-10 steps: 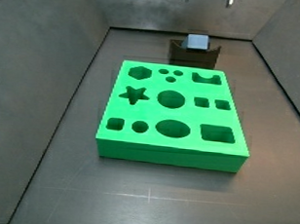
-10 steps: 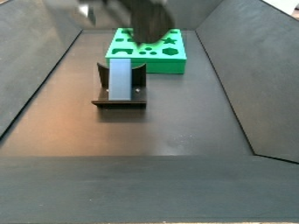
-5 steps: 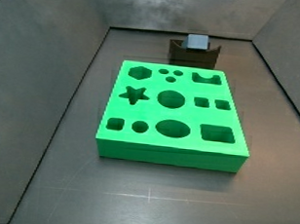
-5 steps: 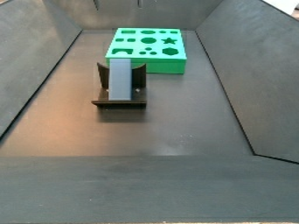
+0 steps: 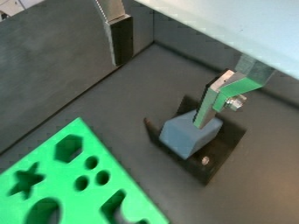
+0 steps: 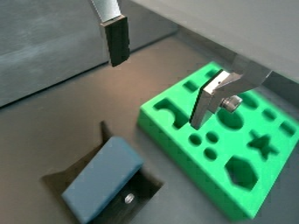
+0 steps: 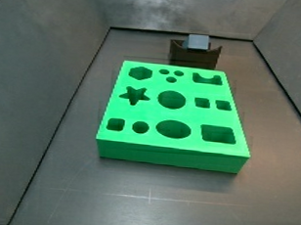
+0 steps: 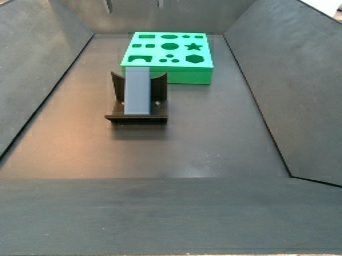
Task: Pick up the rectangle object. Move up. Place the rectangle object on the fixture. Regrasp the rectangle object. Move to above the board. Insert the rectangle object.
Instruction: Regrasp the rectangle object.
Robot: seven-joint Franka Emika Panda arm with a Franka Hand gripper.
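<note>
The rectangle object [image 5: 184, 136] [image 6: 103, 176], a light blue-grey block, lies tilted in the notch of the dark fixture [image 5: 218, 156] [image 6: 142, 190]. Both side views show the block [image 7: 197, 42] [image 8: 138, 90] resting on the fixture [image 7: 194, 57] [image 8: 135, 118], free of any grip. The green board [image 7: 174, 114] [image 8: 171, 56] [image 5: 65, 179] [image 6: 228, 140] lies flat next to the fixture. My gripper [image 5: 167, 70] [image 6: 163, 70] hangs open high above them, with nothing between its fingers [image 5: 121, 39] [image 6: 115, 39]. It is almost wholly above the side views.
Dark sloping walls [image 7: 65, 68] [image 8: 267, 90] enclose the dark floor [image 7: 147, 198] [image 8: 160, 170] on all sides. The board's top has several shaped holes, among them a star [image 7: 135, 96].
A second ago the gripper showed at the top of both side views; it has risen out of them. The rectangle object stays on the fixture, and the board has not moved.
</note>
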